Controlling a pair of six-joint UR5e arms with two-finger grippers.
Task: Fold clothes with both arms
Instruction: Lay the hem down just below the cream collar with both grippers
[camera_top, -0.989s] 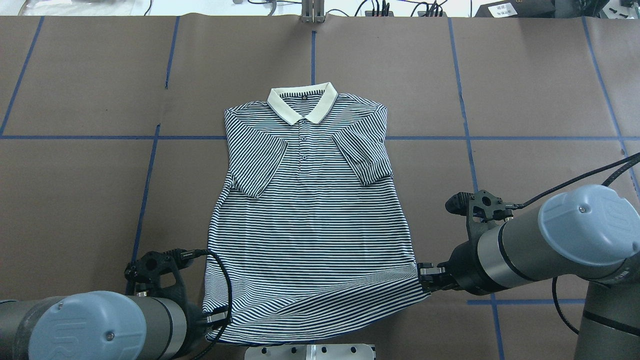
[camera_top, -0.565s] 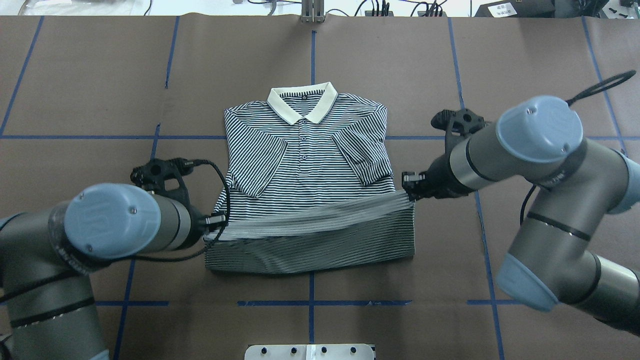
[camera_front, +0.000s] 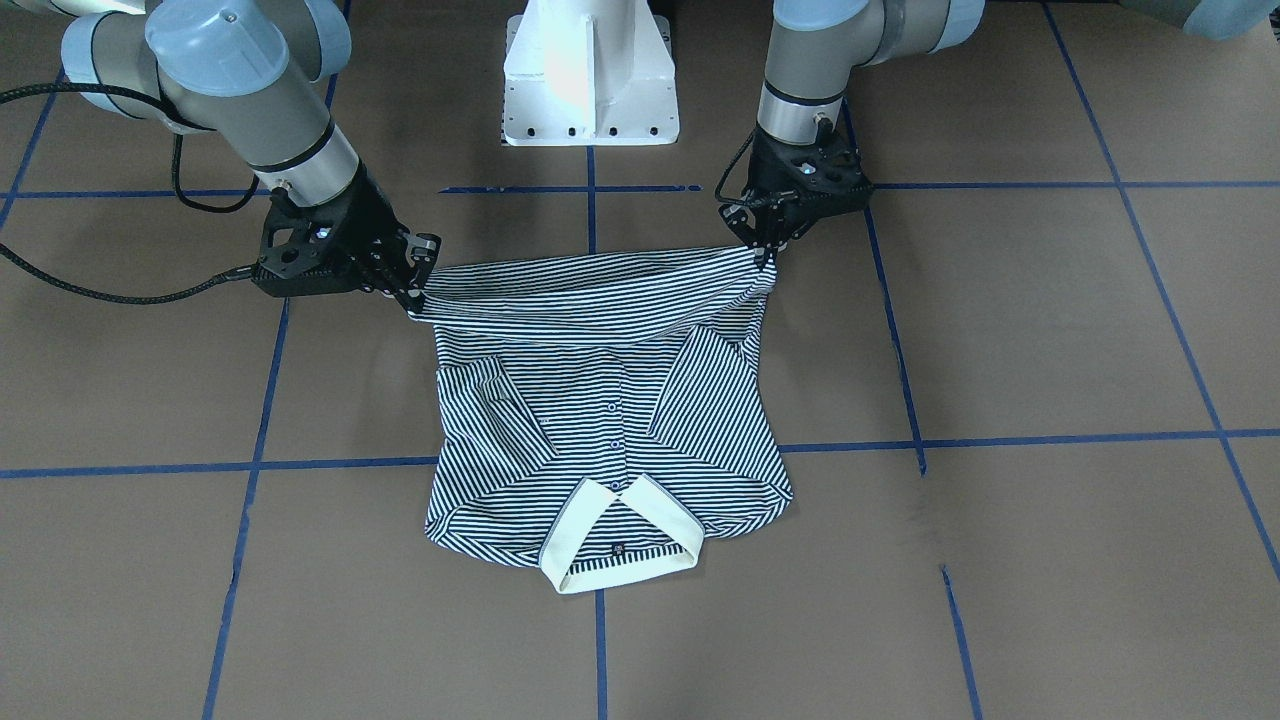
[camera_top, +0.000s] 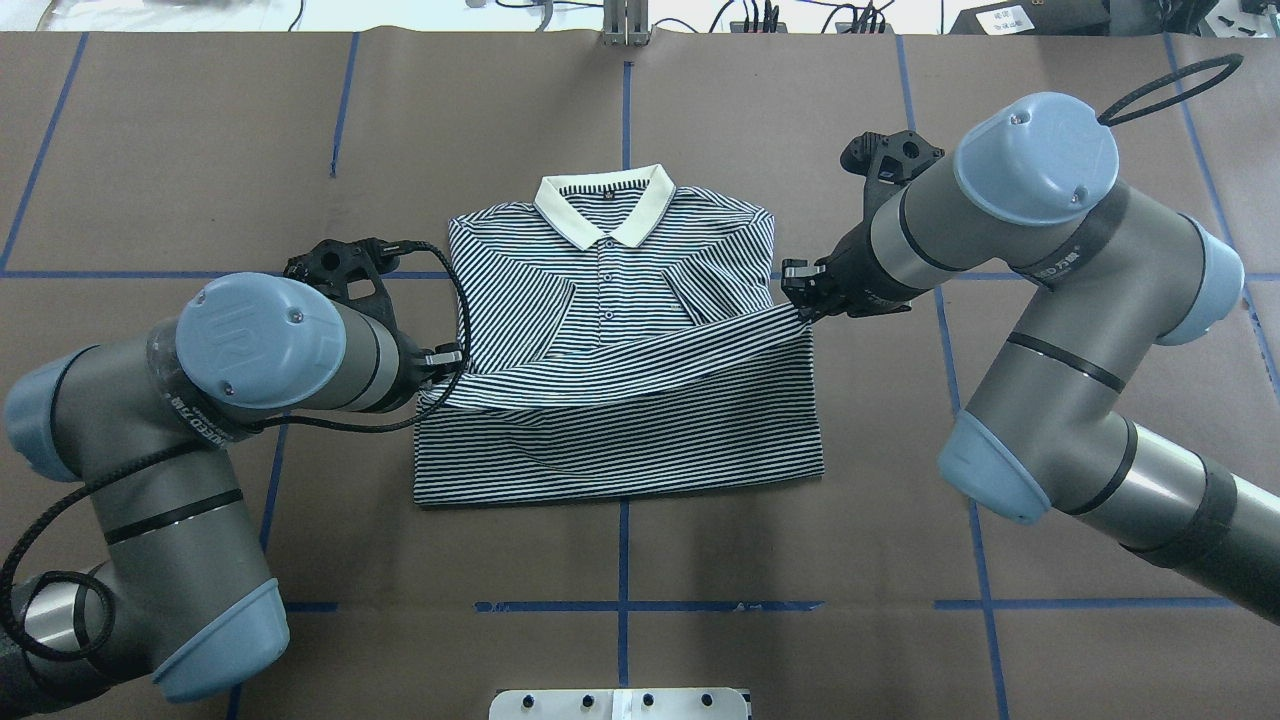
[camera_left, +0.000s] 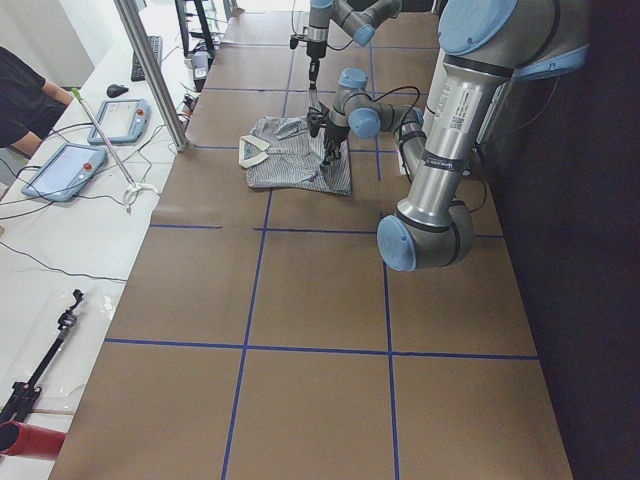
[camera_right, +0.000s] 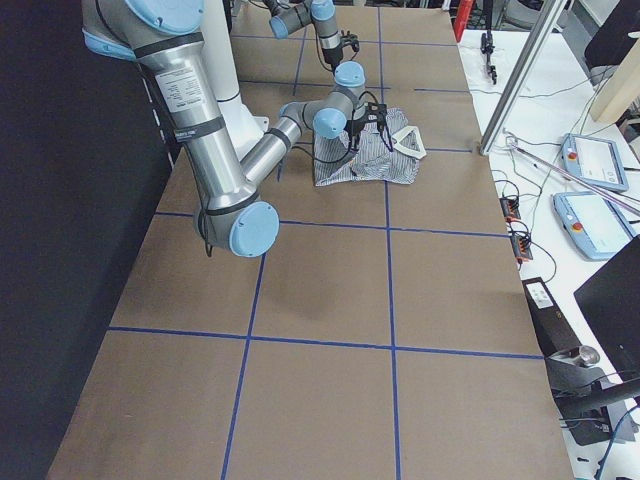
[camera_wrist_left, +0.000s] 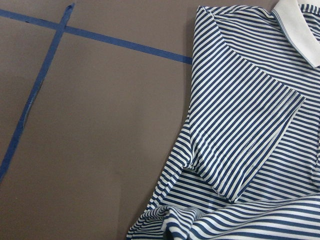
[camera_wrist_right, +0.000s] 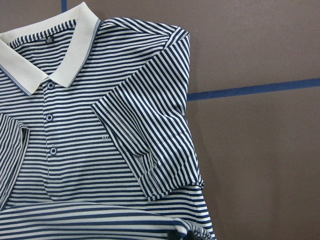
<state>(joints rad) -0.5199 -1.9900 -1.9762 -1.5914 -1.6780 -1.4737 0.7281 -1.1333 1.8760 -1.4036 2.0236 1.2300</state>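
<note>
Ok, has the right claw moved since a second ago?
Yes. The right claw moved away from the robot, toward the collar, pulling the shirt's hem with it.

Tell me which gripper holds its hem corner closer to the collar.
The right gripper: its corner of the polo shirt is beside the folded sleeve; the left gripper holds its corner nearer the robot.

Soft matt cloth shirt (camera_top: 620, 440); desk (camera_top: 800, 120) covered in matt brown paper, smooth blue tape (camera_top: 100, 272); arms (camera_top: 1060, 330) grey metal, smooth plastic caps (camera_top: 1035, 155).
</note>
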